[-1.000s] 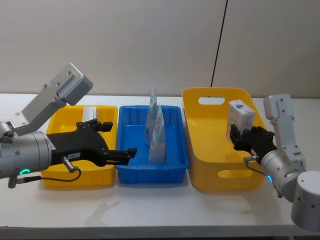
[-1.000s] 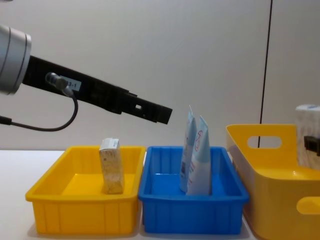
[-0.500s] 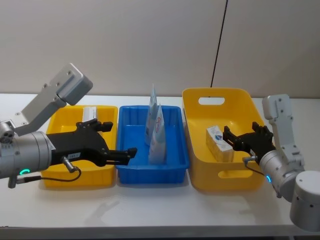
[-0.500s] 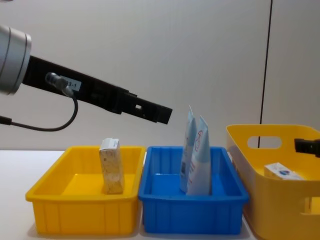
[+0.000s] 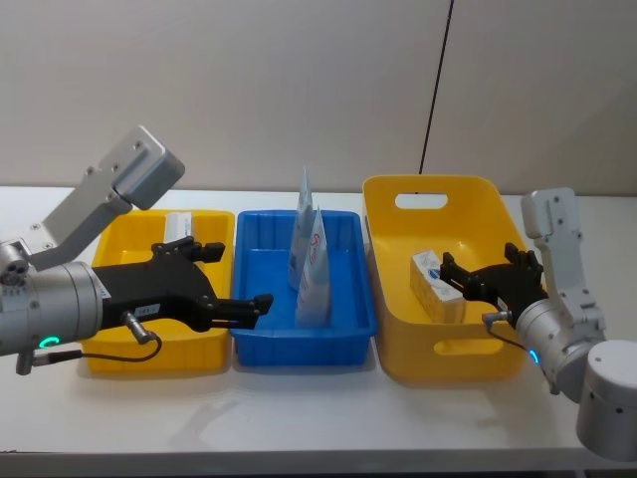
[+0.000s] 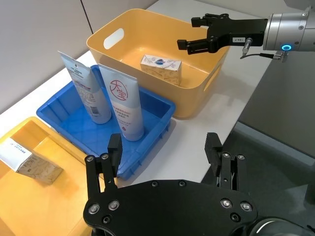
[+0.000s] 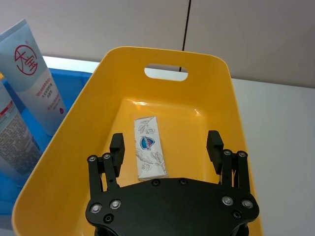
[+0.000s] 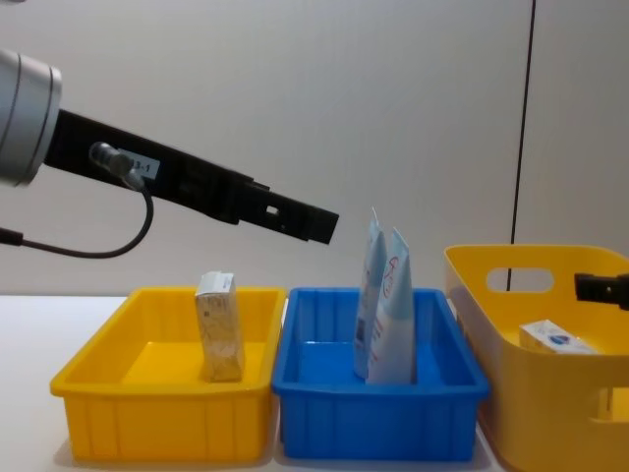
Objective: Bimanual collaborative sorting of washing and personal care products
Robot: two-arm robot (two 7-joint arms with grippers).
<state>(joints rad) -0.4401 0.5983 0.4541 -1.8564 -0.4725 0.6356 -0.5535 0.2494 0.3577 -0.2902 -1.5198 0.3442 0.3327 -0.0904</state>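
Note:
One leaf-patterned pack lies flat on the floor of the tall yellow bin. My right gripper hovers open just above it, touching nothing. Two pale-blue tubes stand upright in the blue bin. Another pack stands on end in the low yellow bin. My left gripper is open and empty, held in the air over the seam between the low yellow bin and the blue bin.
The three bins sit side by side on a white table, with bare tabletop in front of them. A plain wall with a thin black cable stands behind.
The right gripper let go of the pack it held upright over the tall yellow bin. The pack now lies on the bin floor. The left arm has stayed put.

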